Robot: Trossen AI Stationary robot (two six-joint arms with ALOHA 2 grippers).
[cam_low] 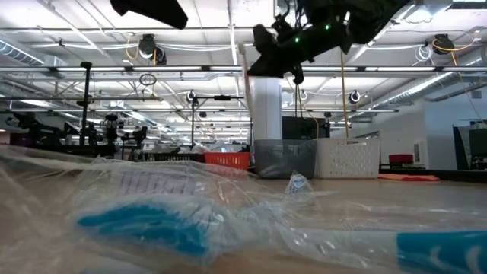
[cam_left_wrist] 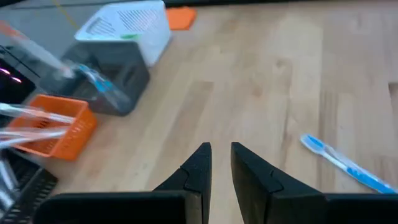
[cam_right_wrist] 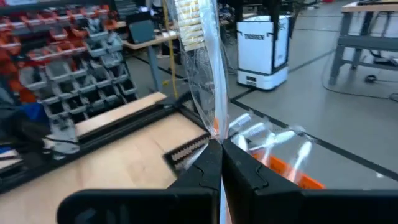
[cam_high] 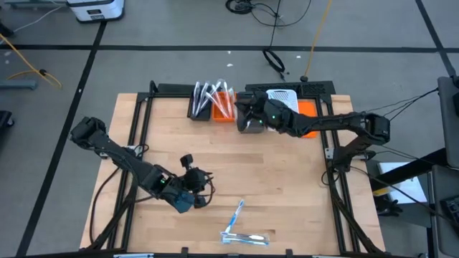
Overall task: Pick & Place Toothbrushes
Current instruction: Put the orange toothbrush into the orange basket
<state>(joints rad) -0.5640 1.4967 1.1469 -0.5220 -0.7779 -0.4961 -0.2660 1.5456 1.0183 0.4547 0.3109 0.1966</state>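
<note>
My right gripper (cam_right_wrist: 221, 146) hangs over the grey bin (cam_high: 251, 120) at the table's far side, shut on a toothbrush (cam_right_wrist: 205, 81) in a clear wrapper. Beside it stand an orange bin (cam_high: 224, 107) and a dark bin (cam_high: 199, 107), both with wrapped toothbrushes sticking out of them. My left gripper (cam_left_wrist: 221, 149) hovers above the bare table near the front left (cam_high: 201, 190), its fingers a little apart with nothing between them. A blue toothbrush (cam_left_wrist: 348, 165) and a wrapped one (cam_high: 247, 238) lie flat on the wood near the front edge. My right gripper pinches the wrapped toothbrush between its two fingers at its lower end (cam_right_wrist: 216, 127). The toothbrush stands up out of the fingers, bristle head (cam_right_wrist: 189, 18) at the top. It is lifted clear of the bins and the table.
A white perforated bin (cam_high: 283, 95) stands to the right of the grey one, with a flat orange piece (cam_high: 308, 109) to its right. Black frame rails (cam_high: 136, 122) run along the table's sides. Open wood lies between the bins and the front toothbrushes.
</note>
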